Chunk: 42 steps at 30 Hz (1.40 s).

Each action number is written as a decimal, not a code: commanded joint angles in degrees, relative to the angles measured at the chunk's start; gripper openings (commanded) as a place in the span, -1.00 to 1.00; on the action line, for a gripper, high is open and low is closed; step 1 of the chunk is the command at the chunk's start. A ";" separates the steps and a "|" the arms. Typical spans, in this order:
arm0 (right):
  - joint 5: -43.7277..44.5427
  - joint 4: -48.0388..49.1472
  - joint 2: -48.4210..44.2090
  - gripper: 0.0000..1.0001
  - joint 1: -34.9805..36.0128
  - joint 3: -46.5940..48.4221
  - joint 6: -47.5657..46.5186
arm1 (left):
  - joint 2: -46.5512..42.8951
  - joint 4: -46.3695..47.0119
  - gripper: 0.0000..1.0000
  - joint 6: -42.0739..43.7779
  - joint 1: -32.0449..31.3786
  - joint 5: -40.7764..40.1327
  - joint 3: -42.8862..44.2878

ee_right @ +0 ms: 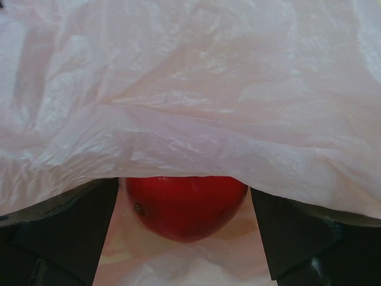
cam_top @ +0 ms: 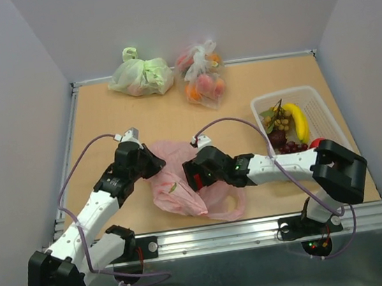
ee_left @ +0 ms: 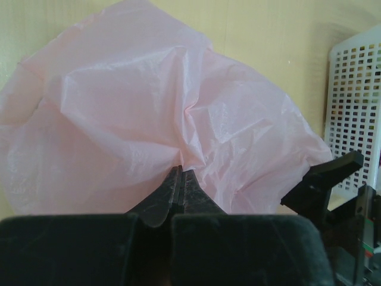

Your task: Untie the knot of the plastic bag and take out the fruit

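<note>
You worked in a robot lab: plain grey walls (cam_top: 195, 15) boxed in a wooden bench (cam_top: 173, 117) with a metal rail (cam_top: 224, 234).

Red fruit (ee_right: 184, 205) (under plastic bag (ee_right: 190, 89)) — between end effector (ee_right: 184, 235) fingers.

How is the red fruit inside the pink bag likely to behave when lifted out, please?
The red fruit looks round and glossy, so it may slip in a grip or roll if released. The pink bag drapes over it in loose folds, so the film will probably drag along.
</note>
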 commanded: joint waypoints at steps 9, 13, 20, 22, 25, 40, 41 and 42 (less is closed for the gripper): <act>3.54 4.61 4.09 0.88 0.38 2.61 0.25 | -3.33 1.85 -1.00 0.83 0.05 1.74 -3.38; 4.60 4.52 -0.74 0.35 0.38 1.29 -1.42 | -3.51 0.89 -1.00 0.30 0.06 -1.68 -3.38; 8.28 0.85 -13.46 -0.10 0.38 -2.05 -3.71 | -0.44 -0.26 -1.00 0.30 1.98 -8.98 -0.22; 9.34 0.30 -18.20 -0.10 0.38 -2.31 -4.50 | 1.31 -0.17 -1.00 0.65 2.95 -9.16 0.31; 12.24 0.22 -22.53 -0.10 0.38 -2.58 -5.03 | 3.77 0.09 -1.00 0.83 3.22 -8.46 1.01; 12.18 2.50 -17.48 0.03 0.29 2.87 -8.98 | -1.12 4.75 -1.00 -0.93 1.73 0.50 -4.17; 9.64 2.50 -15.79 0.04 0.29 2.70 -9.07 | -1.83 4.93 -1.00 -0.84 1.72 0.24 -3.73; 8.57 2.50 -14.30 0.07 0.29 1.74 -8.90 | -2.53 5.19 -1.00 -0.76 1.72 -0.02 -3.47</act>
